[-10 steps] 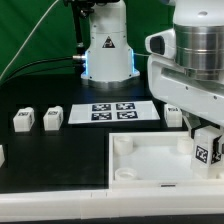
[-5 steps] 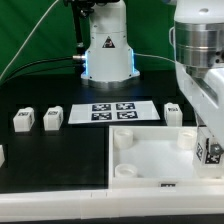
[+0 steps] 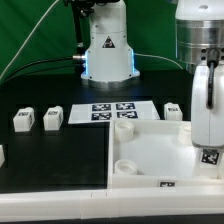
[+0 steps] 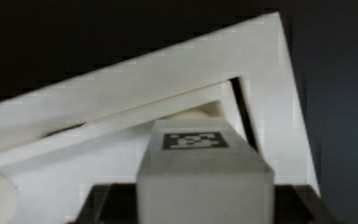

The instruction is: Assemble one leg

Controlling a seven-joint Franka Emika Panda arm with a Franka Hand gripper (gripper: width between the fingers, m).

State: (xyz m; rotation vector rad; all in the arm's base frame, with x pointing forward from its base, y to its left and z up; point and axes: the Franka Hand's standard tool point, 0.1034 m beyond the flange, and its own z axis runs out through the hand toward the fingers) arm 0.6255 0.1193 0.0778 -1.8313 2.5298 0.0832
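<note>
My gripper [image 3: 206,140] is shut on a leg [image 3: 209,156], a small white block with a black-and-white marker on its face. It holds the leg upright over the corner of the white tray-shaped piece [image 3: 150,160] at the exterior view's right. In the wrist view the leg [image 4: 201,165] fills the space between my dark fingers [image 4: 101,203], with the tray's corner rim [image 4: 247,75] just beyond it. I cannot tell whether the leg touches the tray.
Two loose legs [image 3: 23,120] [image 3: 52,118] stand at the exterior view's left, a further one [image 3: 172,112] behind the tray, and one is cut off at the left edge. The marker board [image 3: 111,112] lies before the robot base [image 3: 108,55].
The hand has turned about its upright axis. It has kept the leg about where it was, over the tray's corner.
</note>
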